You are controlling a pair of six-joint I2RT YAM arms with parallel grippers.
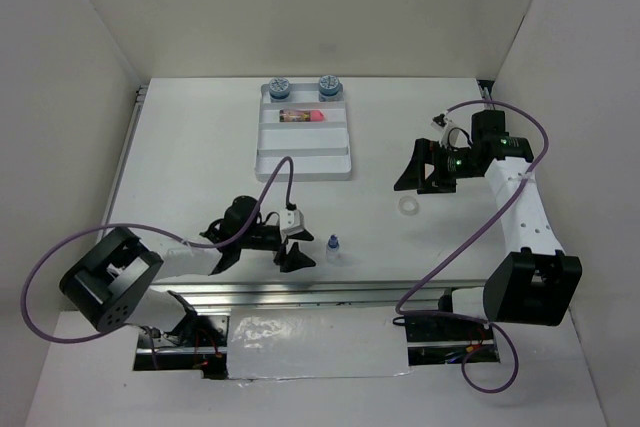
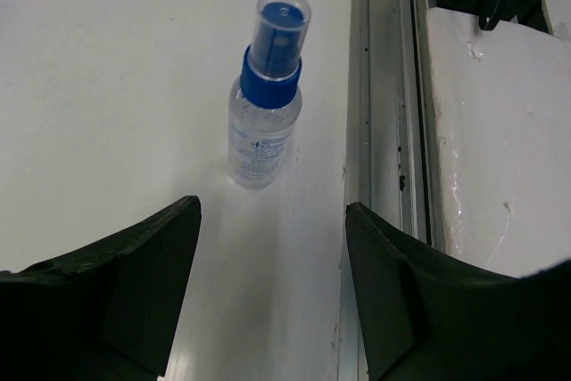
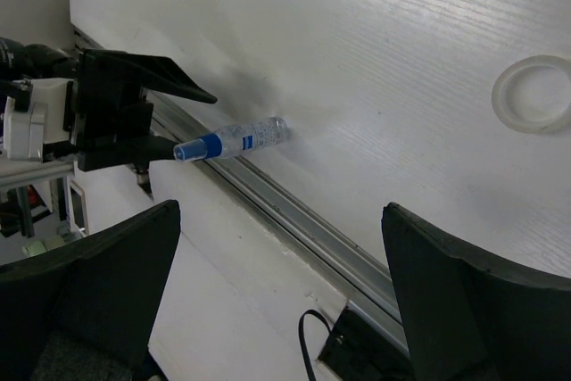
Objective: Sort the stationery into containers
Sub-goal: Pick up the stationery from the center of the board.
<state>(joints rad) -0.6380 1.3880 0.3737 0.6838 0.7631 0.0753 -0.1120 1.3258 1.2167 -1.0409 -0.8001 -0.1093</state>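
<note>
Left claw is spread and empty, low over the worktop, aimed at the upright blue-capped bottle just to its right by the near edge, not touching. Step judged: approach to grasp. The next move calls for advancing astride the bottle, closing, then carrying it to the far tray.

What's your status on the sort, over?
Left hand open, bottle upright just ahead, nothing between. Right hand open, empty; ring loose on table. Pots, pink tube in tray.
</note>
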